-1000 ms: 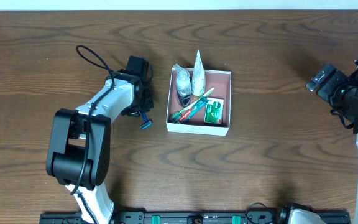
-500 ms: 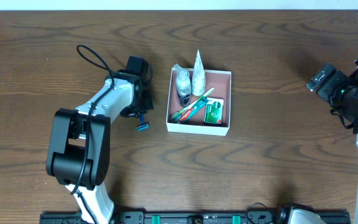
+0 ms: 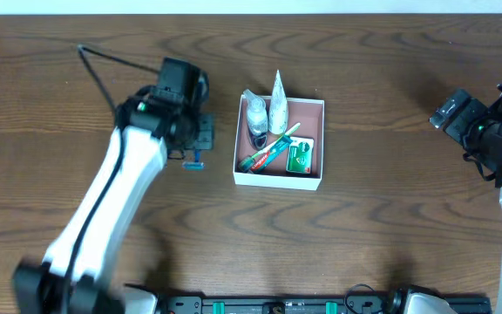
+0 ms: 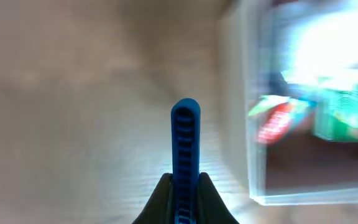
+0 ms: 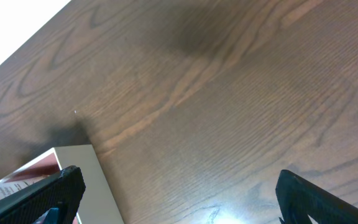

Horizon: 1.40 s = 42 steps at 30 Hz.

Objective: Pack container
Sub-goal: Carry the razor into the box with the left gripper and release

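The container (image 3: 319, 144) is a shallow square box with white walls and a pink-brown inside, at the table's middle. It holds a clear bottle (image 3: 256, 116), a white tube (image 3: 278, 103), a red-green toothpaste (image 3: 264, 159) and a green packet (image 3: 300, 157). My left gripper (image 3: 195, 150) is left of the box and shut on a blue razor (image 3: 194, 165), held above the table. In the blurred left wrist view the razor handle (image 4: 185, 149) sticks up between the fingers, with the box (image 4: 253, 155) to its right. My right gripper (image 3: 450, 111) is open and empty at the far right.
The right wrist view shows bare wood and a corner of the box (image 5: 86, 168) at lower left. The brown wood table (image 3: 390, 227) spreads all around the box.
My left arm has swung up and lifted the blue razor off the table, a little left and back. The right arm has not moved.
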### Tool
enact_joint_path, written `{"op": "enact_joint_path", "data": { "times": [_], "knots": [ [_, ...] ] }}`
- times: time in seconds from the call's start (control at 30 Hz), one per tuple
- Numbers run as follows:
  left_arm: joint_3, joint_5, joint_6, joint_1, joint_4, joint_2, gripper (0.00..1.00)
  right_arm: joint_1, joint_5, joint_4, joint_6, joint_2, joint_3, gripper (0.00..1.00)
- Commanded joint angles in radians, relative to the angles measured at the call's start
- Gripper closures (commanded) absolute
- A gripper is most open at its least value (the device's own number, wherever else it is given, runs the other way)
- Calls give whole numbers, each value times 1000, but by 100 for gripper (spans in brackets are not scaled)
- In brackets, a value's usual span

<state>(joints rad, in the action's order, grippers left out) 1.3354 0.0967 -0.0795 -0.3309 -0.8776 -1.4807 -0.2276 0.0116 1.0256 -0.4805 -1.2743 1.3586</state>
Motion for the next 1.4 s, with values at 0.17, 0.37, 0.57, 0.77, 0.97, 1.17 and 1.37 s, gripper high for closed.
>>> {"op": "enact_joint_path", "data": {
  "times": [0.17,0.37,0.57,0.77,0.97,1.17,1.37],
  "knots": [
    [2,30,596,-287,137,33,94,-8,4,0,14,0,6,1],
    [2,30,777,-377,281,-139,94,-8,4,0,14,0,6,1],
    [2,23,798,-379,354,-285,93,-8,4,0,14,0,6,1],
    [5,11,727,-378,360,-267,44,-8,4,0,14,0,6,1],
    [5,-133,557,-352,315,-98,26,-8,4,0,14,0,6,1],
    [5,-266,367,-224,149,119,25,-8,4,0,14,0,6,1],
    [5,-277,96,56,-38,264,25,-8,4,0,14,0,6,1]
  ]
}}
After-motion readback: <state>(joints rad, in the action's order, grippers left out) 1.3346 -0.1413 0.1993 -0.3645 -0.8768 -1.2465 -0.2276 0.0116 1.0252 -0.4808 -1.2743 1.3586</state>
